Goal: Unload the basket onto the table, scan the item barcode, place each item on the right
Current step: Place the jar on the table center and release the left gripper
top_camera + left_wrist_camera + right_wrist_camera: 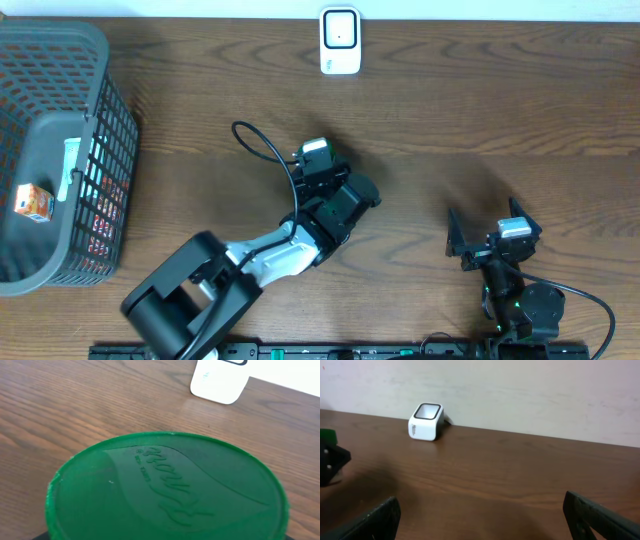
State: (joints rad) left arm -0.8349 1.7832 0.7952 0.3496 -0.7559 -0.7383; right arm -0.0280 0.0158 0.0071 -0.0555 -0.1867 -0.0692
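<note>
Scan approach: the left pincer (350, 195) clamps the green-lidded jar (167, 490), lid toward its camera, with the white scanner (340, 40) ahead and slightly right, well apart; the right pincer (488, 232), spread and empty, lies farther off

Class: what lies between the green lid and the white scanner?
Only bare table; the left wrist view shows it between green lid and white scanner.
</note>
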